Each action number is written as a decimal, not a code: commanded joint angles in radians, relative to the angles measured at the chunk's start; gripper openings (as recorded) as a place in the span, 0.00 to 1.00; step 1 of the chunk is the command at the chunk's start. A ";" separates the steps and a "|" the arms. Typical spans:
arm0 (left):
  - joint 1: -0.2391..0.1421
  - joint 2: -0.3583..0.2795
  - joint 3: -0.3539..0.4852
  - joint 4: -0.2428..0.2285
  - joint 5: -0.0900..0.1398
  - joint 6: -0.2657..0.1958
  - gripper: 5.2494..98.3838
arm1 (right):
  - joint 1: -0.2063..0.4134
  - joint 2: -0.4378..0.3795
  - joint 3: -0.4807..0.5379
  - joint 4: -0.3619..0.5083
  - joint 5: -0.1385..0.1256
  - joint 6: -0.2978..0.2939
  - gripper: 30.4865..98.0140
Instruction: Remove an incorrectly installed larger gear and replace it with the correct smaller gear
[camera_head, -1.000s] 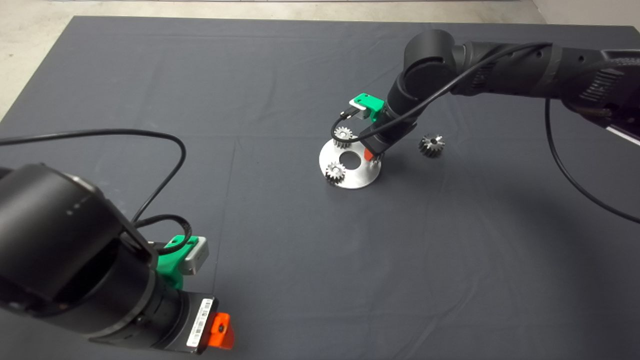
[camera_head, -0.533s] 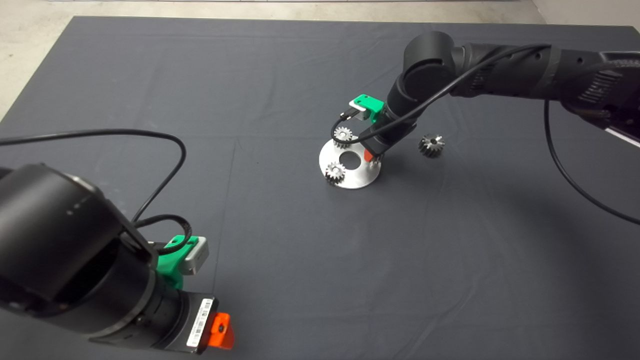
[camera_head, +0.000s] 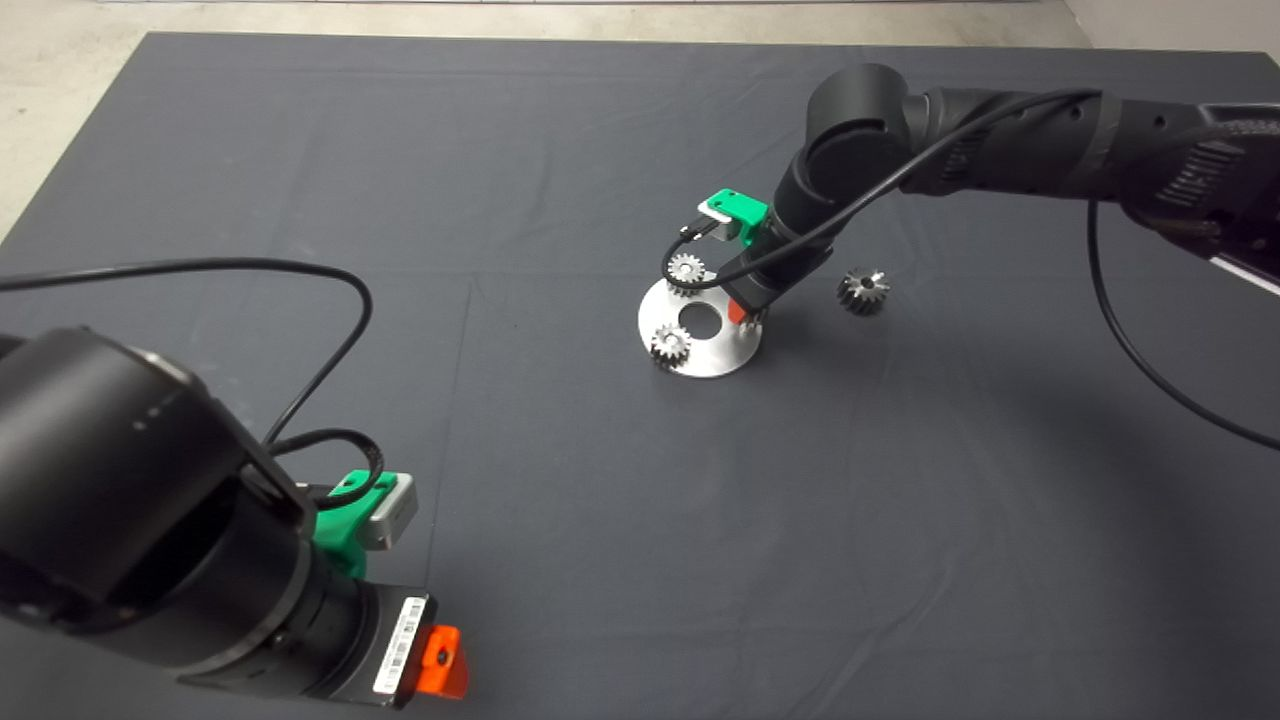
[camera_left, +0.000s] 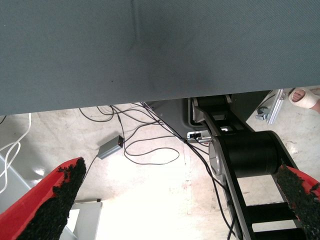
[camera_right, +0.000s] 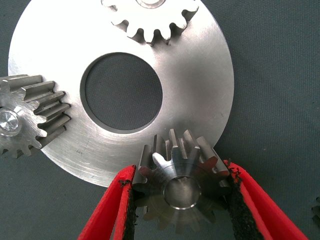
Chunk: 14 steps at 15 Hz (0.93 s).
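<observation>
The right gripper (camera_head: 745, 312) is reaching down to the right edge of the round steel plate (camera_head: 715, 355) near the middle of the mat (camera_head: 560, 480). In the right wrist view its two red fingers (camera_right: 112, 210) are closing in on a coarse-toothed gear (camera_right: 181, 187) that is sitting on the plate's rim, one pad on each side. The pads are lying right against the tooth tips; the gap between them is just the width of the gear. Whether they are already pressing hard is not clear, but the gear is sitting squarely between them. This gear is shiny, with long splayed teeth and a metal hub in its centre, and by its size it is reading as the smaller gear.

Two pale coarse-toothed gears are also sitting on the plate, one (camera_head: 686, 270) at its far edge and one (camera_head: 669, 345) at its near left edge, around the plate's big centre hole (camera_head: 700, 320).

The larger gear (camera_head: 864, 290), darker, is lying on the mat to the right of the plate, apart from it.

The left gripper (camera_head: 440, 665) is waiting at the lower left, over the mat's edge, with its fingers (camera_left: 55, 200) spread wide and holding nothing; beyond them are showing floor, cables and a person's foot (camera_left: 304, 96).
</observation>
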 joint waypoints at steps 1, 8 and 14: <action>-0.006 -0.003 0.017 -0.022 0.014 -0.006 1.00 | 0.019 -0.020 0.043 -0.031 -0.002 0.000 0.15; -0.006 -0.003 0.017 -0.022 0.013 -0.006 1.00 | 0.023 -0.021 0.049 -0.029 0.001 0.004 0.15; -0.006 0.000 0.017 -0.022 0.013 -0.008 1.00 | 0.023 -0.020 0.049 -0.034 0.000 0.000 0.15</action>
